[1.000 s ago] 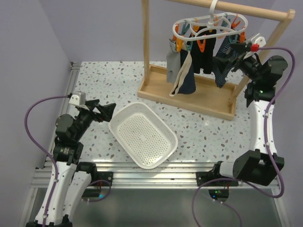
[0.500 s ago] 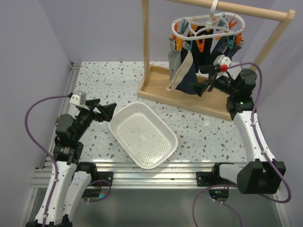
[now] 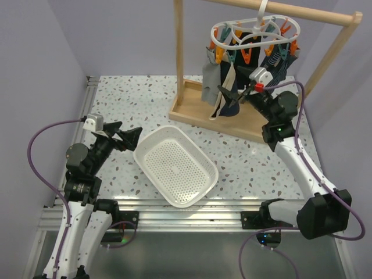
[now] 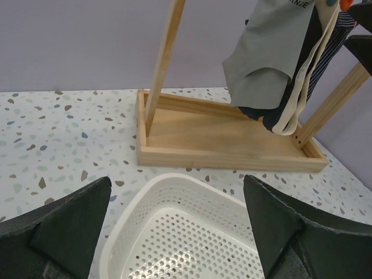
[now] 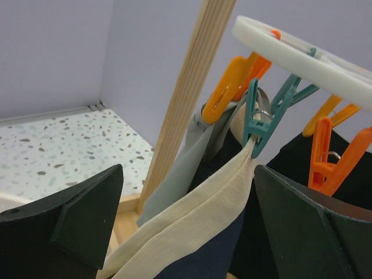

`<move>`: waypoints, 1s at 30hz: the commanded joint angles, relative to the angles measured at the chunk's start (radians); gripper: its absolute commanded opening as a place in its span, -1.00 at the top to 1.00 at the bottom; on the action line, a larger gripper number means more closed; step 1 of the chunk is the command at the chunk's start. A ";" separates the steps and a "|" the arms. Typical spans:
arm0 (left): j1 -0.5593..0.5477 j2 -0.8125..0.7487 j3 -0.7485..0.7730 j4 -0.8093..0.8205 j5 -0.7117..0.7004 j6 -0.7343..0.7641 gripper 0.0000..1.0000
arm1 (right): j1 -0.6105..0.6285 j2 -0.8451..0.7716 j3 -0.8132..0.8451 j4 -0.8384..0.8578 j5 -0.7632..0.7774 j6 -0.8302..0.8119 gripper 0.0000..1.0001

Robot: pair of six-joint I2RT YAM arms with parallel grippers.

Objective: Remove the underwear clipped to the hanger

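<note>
The white ring hanger [image 3: 256, 32] hangs by its hook from the wooden rail, orange and teal clips dangling. The underwear hangs clipped beneath it: a grey piece [image 3: 209, 78], a navy piece with a beige waistband [image 3: 228, 87] and a striped piece [image 3: 280, 61]. My right gripper [image 3: 235, 93] is open at the front of the left-hand garments. In the right wrist view the beige waistband [image 5: 192, 232] runs between its spread fingers, pinched above by a teal clip [image 5: 256, 125]; the grey piece [image 5: 180, 168] hangs from an orange clip [image 5: 229, 87]. My left gripper [image 3: 129, 136] is open and empty, raised well above the table, to the left of the basket.
A white perforated basket [image 3: 142, 152] lies on the speckled table in front of the wooden rail frame's base [image 3: 232, 119]. The frame's upright post [image 3: 179, 46] stands just left of the garments. Purple walls close in at the back and both sides.
My right arm has swung left and lower, from the hanger's right end to the grey and navy garments on its left side. The left arm has barely moved.
</note>
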 commanded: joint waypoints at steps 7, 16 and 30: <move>0.006 0.017 -0.001 0.029 0.007 -0.024 -1.00 | 0.089 0.101 0.029 0.299 0.289 -0.082 -0.96; 0.006 0.016 -0.007 0.026 0.003 -0.024 -1.00 | 0.093 0.196 0.107 0.377 0.336 -0.088 -0.84; 0.006 0.028 -0.009 0.040 0.006 -0.023 -1.00 | 0.094 0.277 0.223 0.397 0.361 -0.152 -0.36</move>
